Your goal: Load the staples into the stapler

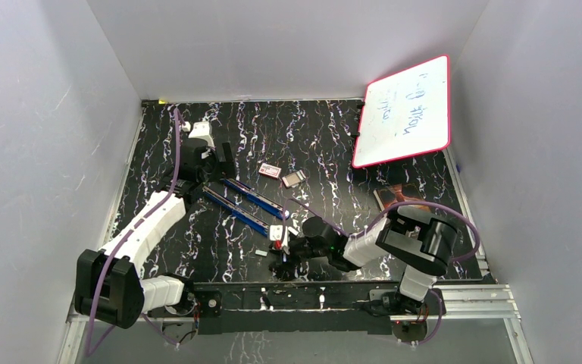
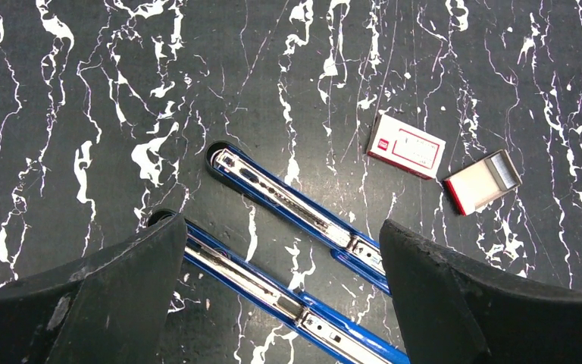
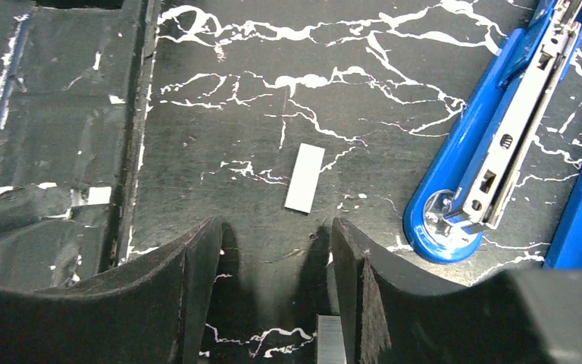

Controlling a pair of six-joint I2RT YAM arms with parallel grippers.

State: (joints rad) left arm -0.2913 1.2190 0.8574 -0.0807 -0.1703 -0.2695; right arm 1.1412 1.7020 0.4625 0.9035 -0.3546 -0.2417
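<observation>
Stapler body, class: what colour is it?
Blue; the staplers show best in the right wrist view.

Surface (image 1: 326,136): black, veined with white, marble-like.

Two blue staplers lie opened flat left of centre, side by side on a diagonal, metal channels facing up.

Loose staple strip (image 3: 305,178) lies flat just near-side of one stapler's rounded end, not touching it. Second strip (image 3: 331,340) is partly cut off at the bottom edge of the right wrist view.

Small red-and-white box (image 2: 406,145) sits beyond the staplers; its open tray (image 2: 483,181) is just beside it, grey staples at one end.

Whiteboard (image 1: 403,111) stands tilted at the far right. Flat brown item (image 1: 394,195) lies near its lower edge.
</observation>
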